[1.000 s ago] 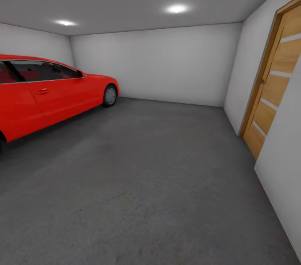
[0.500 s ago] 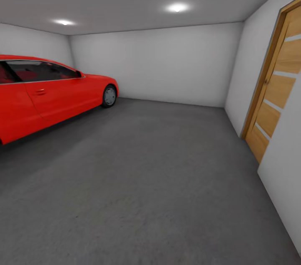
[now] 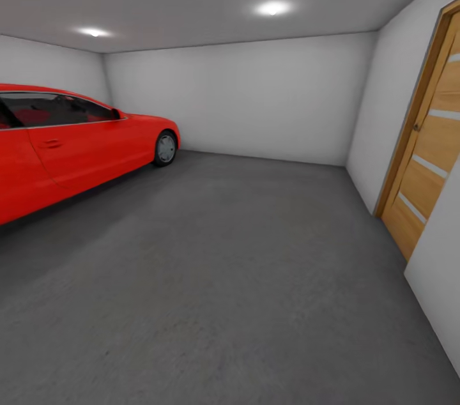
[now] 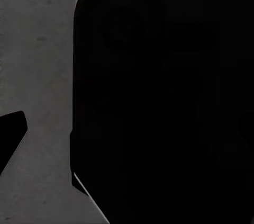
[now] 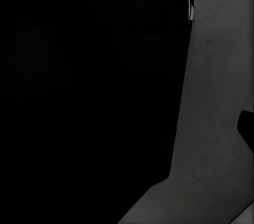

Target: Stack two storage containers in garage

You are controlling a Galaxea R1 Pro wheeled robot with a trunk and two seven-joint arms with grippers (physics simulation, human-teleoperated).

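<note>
Garage interior, dark grey concrete floor [image 3: 230, 277] spread from near to far, red car [image 3: 70, 143] parked at left, slatted wooden door [image 3: 428, 162] at right, white far wall [image 3: 255, 98], both pincers' state could not be told, wrist views dark above floor.

No readable text, no labels or numbers, red car [image 3: 70, 143] unmarked (door [image 3: 429, 162] likewise)

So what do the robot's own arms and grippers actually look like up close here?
Little can be told. In the wrist views a big matte black body with rounded corners and a thin pale grey edge looms before the dark grey floor; a similar black mass shows by the right wrist. No cables or markings are visible.
</note>
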